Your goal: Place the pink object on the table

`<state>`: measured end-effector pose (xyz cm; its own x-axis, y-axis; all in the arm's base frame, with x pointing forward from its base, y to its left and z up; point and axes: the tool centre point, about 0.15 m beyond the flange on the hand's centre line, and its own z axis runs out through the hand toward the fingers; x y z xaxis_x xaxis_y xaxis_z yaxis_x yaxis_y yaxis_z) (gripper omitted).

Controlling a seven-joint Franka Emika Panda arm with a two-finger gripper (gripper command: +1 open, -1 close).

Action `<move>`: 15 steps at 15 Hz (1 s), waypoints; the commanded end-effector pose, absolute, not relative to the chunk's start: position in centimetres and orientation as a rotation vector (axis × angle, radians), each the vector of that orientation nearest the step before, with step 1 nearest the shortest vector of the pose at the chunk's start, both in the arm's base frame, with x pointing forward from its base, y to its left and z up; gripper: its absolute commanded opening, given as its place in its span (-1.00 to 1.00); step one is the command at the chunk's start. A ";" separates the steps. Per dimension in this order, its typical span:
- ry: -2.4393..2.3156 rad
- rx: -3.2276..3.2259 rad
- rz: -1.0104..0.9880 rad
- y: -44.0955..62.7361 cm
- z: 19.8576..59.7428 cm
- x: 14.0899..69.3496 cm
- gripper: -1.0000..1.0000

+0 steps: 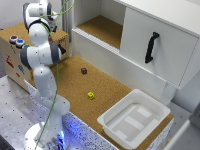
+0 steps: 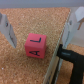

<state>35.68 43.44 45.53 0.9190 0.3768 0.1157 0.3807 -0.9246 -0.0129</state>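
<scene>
- The arm (image 1: 40,55) stands off the table's (image 1: 75,82) end on the exterior view's left. It is folded upward, so the cork surface is left unobstructed.
- The gripper (image 2: 40,45) has its fingers (image 2: 8,31) spread wide and grips nothing. In the wrist view the cube shows in the gap between them and touches neither finger.
- The pink object (image 1: 84,70) sits flat on the cork top of the wooden box at the exterior view's left. It is right at the gripper, between the open fingers.
- Judgement: it rests on the wooden box, so the placement is still to come. The wide spread suits a coming grasp.
- The yellow-green cube (image 1: 90,95) lies nearer the front edge, apart from the pink object, and plays no part.
- The white tub (image 1: 134,117) occupies the corner at the exterior view's right. It holds neither cube.
- Risk, as judged: low. A lowered finger could nudge the cube.
</scene>
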 end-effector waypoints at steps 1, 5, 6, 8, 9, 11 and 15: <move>-0.561 -3.200 -0.103 46.6 43.9 36.7 1.00; -0.518 -3.201 -0.136 46.9 43.6 36.0 -1.00; -0.512 -3.203 -0.134 46.8 43.5 35.8 -1.00; -0.497 -3.211 -0.142 46.6 43.7 35.7 -1.00; -0.490 -3.217 -0.141 46.3 43.7 35.6 -1.00; -0.469 -3.227 -0.144 45.9 43.9 35.4 -1.00; -0.403 -3.231 -0.233 44.9 45.4 34.8 -1.00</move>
